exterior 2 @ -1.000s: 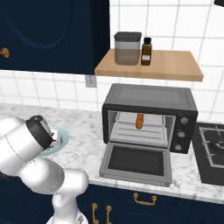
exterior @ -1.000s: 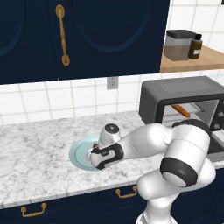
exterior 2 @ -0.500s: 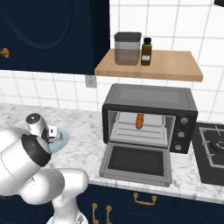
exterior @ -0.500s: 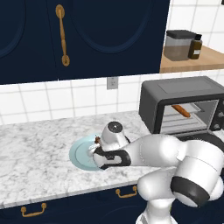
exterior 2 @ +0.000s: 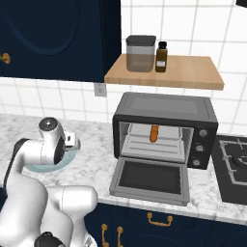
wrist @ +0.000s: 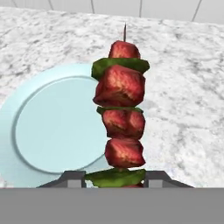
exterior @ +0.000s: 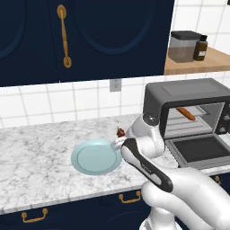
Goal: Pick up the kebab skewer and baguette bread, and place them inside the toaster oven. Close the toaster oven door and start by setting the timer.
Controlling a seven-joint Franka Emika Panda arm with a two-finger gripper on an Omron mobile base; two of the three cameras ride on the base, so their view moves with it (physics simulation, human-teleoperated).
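Red-brown meat chunks of the kebab skewer [wrist: 121, 114] are sitting clamped in the jaws, above the pale blue plate [exterior: 95, 157] on the counter [exterior: 36, 152]. The baguette bread [exterior 2: 154, 133] is lying inside the toaster oven [exterior 2: 164, 127]; loading the skewer, shutting the toaster oven door [exterior 2: 150, 180] and setting the timer remain.

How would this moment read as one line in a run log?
hand: shut on red-and-green kebab skewer | pale blue round plate: bare | orange-brown baguette: in dark grey toaster oven | door: open

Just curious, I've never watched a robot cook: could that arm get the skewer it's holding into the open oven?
Probably yes: the gripper holds the kebab skewer, the toaster oven door hangs open, and only the baguette bread lies inside.
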